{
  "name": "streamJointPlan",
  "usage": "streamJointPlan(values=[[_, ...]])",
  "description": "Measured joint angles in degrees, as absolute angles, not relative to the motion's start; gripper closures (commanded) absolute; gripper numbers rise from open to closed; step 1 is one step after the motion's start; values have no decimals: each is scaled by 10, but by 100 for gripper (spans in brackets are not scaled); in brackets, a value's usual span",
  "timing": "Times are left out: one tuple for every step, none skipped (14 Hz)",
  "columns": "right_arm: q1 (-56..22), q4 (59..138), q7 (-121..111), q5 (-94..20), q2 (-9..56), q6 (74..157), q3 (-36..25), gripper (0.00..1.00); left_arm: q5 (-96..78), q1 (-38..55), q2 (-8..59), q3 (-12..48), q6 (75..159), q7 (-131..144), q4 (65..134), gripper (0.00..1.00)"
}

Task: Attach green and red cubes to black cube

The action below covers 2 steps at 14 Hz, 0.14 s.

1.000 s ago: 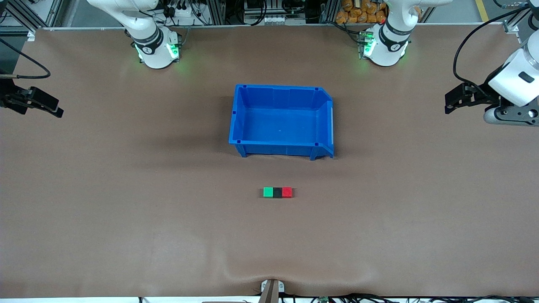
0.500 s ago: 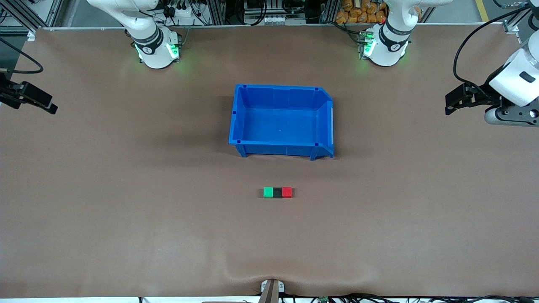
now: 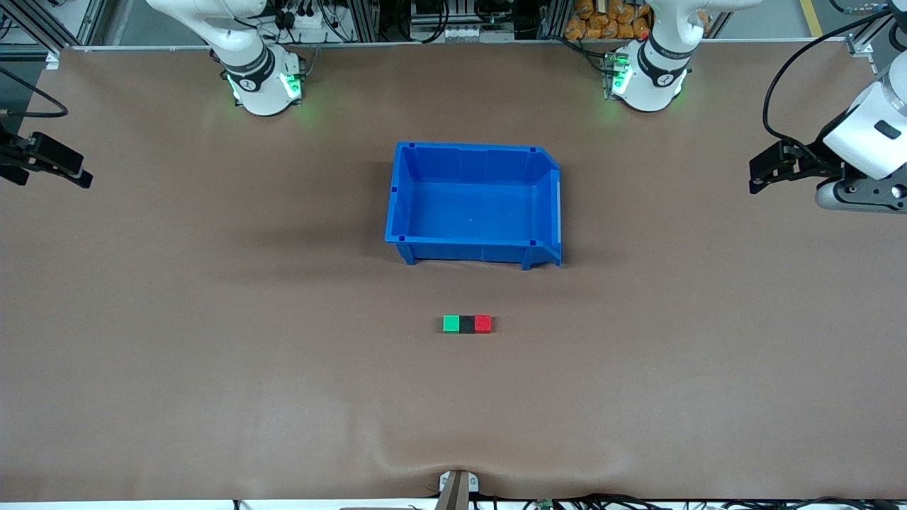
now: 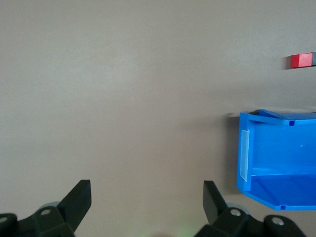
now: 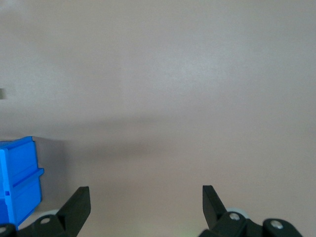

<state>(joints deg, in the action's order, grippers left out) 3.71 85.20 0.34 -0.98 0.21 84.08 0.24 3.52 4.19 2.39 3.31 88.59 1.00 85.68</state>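
The green cube, the black cube and the red cube lie touching in one row on the table, the black one in the middle, nearer the front camera than the blue bin. The red cube also shows in the left wrist view. My left gripper is open and empty, up over the table at the left arm's end; its wrist view shows it open. My right gripper is open and empty, up over the right arm's end.
The blue bin is open-topped and holds nothing; it stands mid-table between the cube row and the arm bases, and shows in the left wrist view and the right wrist view. A small clamp sits at the table's front edge.
My right gripper has hardly moved. The left gripper and the cubes have not moved.
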Motion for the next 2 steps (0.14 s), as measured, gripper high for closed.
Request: streamJointPlan(values=[[37, 852, 3, -10, 2, 841, 2, 0, 35, 42, 24, 33, 886, 10, 857, 0], [37, 851, 3, -10, 2, 841, 2, 0, 35, 42, 24, 33, 886, 10, 857, 0]])
